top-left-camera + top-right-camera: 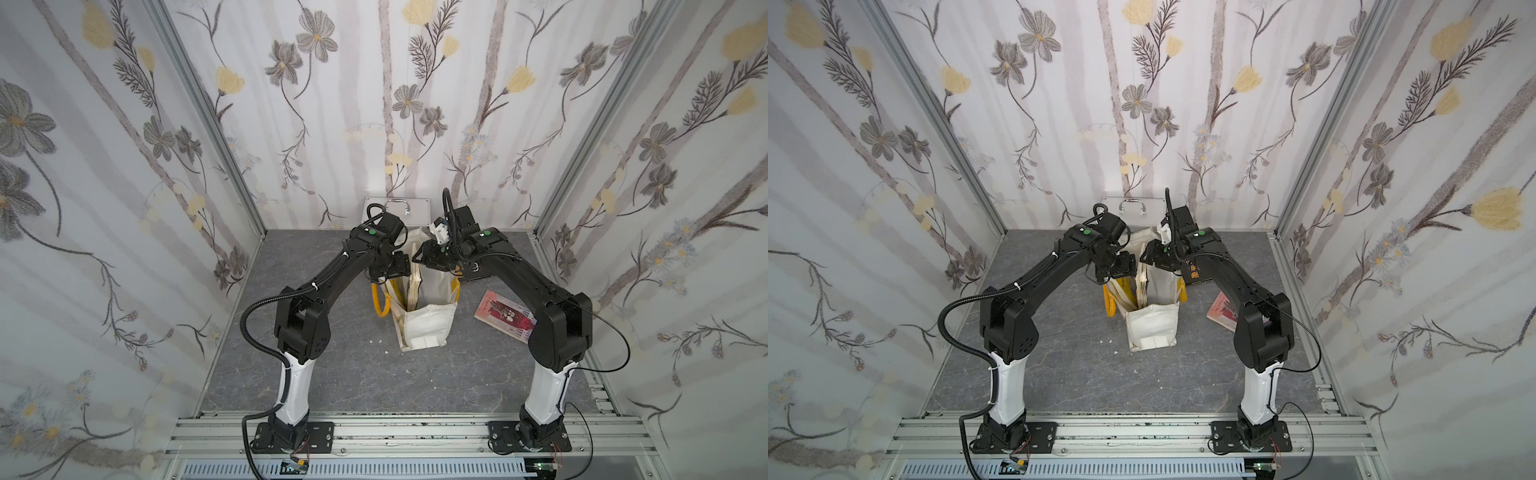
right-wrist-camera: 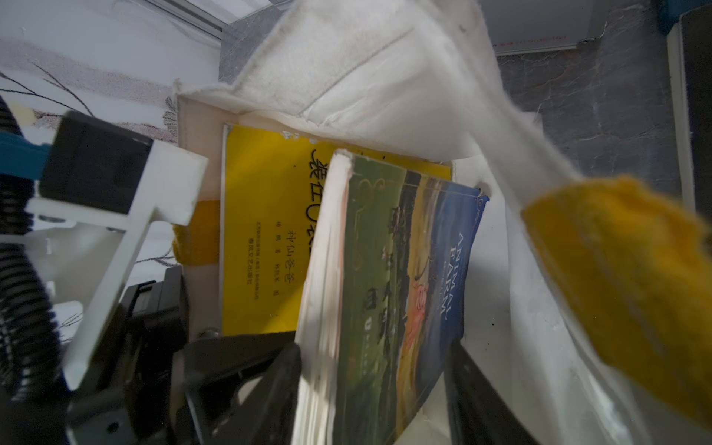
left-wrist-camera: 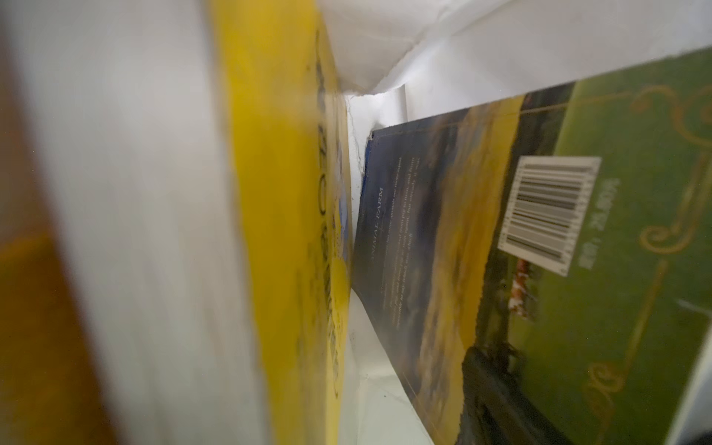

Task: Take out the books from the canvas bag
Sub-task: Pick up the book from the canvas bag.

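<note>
**Floral walls (image 1: 374, 83), grey table (image 1: 332, 374): two books out, two in the bag (image 1: 428, 328)**

We find the bag standing upright at the middle of the table with its mouth open, and both grippers are at it. We judge the task about half done.

The red book (image 1: 503, 316) lies flat on the table to the right of the bag, apart from it. The black book (image 1: 1194, 274) lies farther back on the same side, near the bag and partly hidden under our right arm (image 1: 519, 282). Both are out of the bag.

Two are left. In the right wrist view the yellow book (image 2: 266, 215) stands against the bag's wall. Animal Farm (image 2: 404, 277) leans just in front of it, and both are inside.

Our right gripper (image 2: 373, 366) is at the bag's mouth with its jaws apart, one on each side of Animal Farm. We cannot tell whether they press the book or only straddle it.

Our left gripper (image 1: 390, 272) reaches down into the bag. Its wrist view looks along the gap between the two books. That view is too blurred to show how wide the gripper stands or whether it has hold of anything.

As we read it, what is left is to lift out Animal Farm and then the yellow book.
</note>
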